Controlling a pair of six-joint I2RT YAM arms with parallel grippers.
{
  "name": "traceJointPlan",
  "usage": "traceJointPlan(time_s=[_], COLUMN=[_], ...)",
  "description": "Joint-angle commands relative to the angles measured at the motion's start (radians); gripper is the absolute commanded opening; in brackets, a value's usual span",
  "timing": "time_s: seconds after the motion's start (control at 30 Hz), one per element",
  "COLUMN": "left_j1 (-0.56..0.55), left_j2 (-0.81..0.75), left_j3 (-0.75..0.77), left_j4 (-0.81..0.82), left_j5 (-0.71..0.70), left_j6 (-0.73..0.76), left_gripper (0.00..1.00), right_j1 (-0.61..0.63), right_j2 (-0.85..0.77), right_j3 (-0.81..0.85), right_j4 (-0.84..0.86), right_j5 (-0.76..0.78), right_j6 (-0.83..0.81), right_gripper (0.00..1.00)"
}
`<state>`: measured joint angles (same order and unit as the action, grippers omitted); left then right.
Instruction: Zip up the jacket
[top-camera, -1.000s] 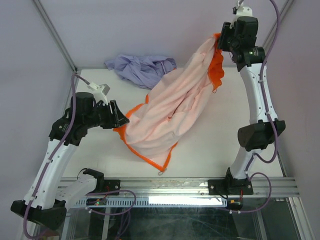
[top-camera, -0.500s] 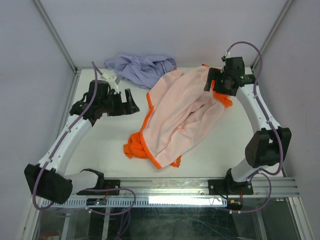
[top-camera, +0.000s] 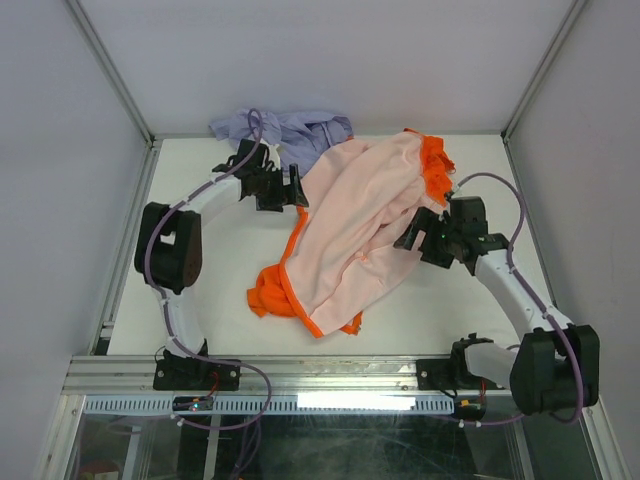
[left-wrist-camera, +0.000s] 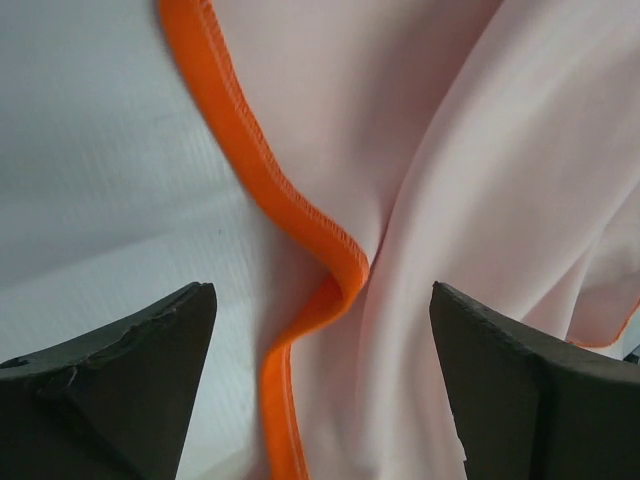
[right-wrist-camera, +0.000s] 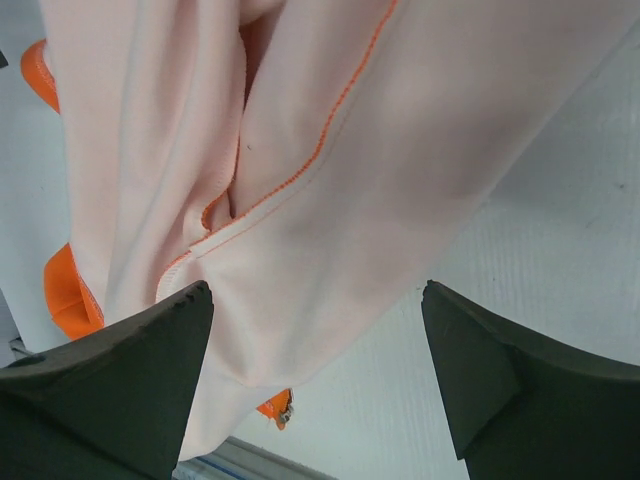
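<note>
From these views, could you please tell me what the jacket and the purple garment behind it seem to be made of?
The jacket looks like soft matte fabric: it drapes in smooth folds, with a stitched orange hem. The purple garment seems thinner matte cloth, judging by its fine crumpled wrinkles.

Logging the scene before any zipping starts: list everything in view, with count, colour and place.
jacket: one, bright orange with pale pink lining, crumpled mid-table, lining mostly up
cloth garment: one, lavender, bunched at the table's far edge, left of centre
table: one, white, under both garments
left gripper: one, black, open, over the jacket's orange-trimmed far-left edge
right gripper: one, black, open, over the jacket's right side
</note>
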<state>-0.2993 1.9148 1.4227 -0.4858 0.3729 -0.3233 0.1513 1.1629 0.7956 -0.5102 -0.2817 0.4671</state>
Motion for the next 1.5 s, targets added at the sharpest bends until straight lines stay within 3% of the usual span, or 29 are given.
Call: traceJointPlan(time_s=[0.0, 0.2, 0.27, 0.37, 0.43, 0.5, 0.53, 0.67, 0.73, 0.97, 1.17, 1.3, 1.4, 1.47], left_j1=[0.007, -0.02, -0.028, -0.029, -0.029, -0.027, -0.022, 0.036, 0.077, 0.11, 0.109, 0.091, 0.027, -0.018], left_j2=[0.106, 0.254, 0.279, 0.287, 0.275, 0.243, 0.2, -0.008, -0.132, -0.509, -0.669, -0.734, -0.766, -0.787], left_j3=[0.137, 0.183, 0.18, 0.157, 0.142, 0.129, 0.111, -0.002, -0.044, -0.005, 0.15, 0.24, 0.25, 0.21], left_j4=[0.091, 0.122, 0.138, 0.179, 0.204, 0.223, 0.24, 0.312, 0.292, 0.029, -0.197, -0.303, -0.371, -0.394], left_j5=[0.08, 0.15, 0.163, 0.184, 0.183, 0.182, 0.178, 0.101, 0.031, -0.415, -0.729, -0.786, -0.758, -0.69], left_j6=[-0.025, -0.06, -0.069, -0.091, -0.096, -0.093, -0.092, -0.121, -0.118, 0.091, 0.249, 0.324, 0.329, 0.3], left_gripper=[0.88, 0.76, 0.67, 0.46, 0.26, 0.07, 0.0, 0.0, 0.0, 0.0, 0.0, 0.0, 0.0, 0.0], right_j1=[0.007, 0.015, 0.021, 0.024, 0.027, 0.025, 0.026, 0.014, 0.002, -0.036, -0.011, 0.116, 0.239, 0.325], right_j2=[-0.069, -0.056, -0.039, 0.001, 0.044, 0.093, 0.128, 0.185, 0.181, 0.205, 0.384, 0.488, 0.566, 0.615], right_j3=[-0.091, -0.247, -0.292, -0.337, -0.345, -0.343, -0.332, -0.204, -0.083, 0.48, 1.012, 1.253, 1.293, 1.299], right_j4=[0.179, 0.344, 0.414, 0.518, 0.561, 0.614, 0.63, 0.515, 0.351, -0.211, -0.588, -0.667, -0.646, -0.623], right_j5=[-0.051, -0.082, -0.091, -0.1, -0.101, -0.113, -0.117, -0.076, 0.004, 0.356, 0.48, 0.521, 0.474, 0.421], right_j6=[0.143, 0.283, 0.325, 0.369, 0.387, 0.395, 0.391, 0.299, 0.206, -0.138, -0.316, -0.334, -0.317, -0.301], right_gripper=[0.88, 0.88, 0.88, 0.88, 0.87, 0.79, 0.67, 0.15, 0.0, 0.0, 0.0, 0.0, 0.01, 0.07])
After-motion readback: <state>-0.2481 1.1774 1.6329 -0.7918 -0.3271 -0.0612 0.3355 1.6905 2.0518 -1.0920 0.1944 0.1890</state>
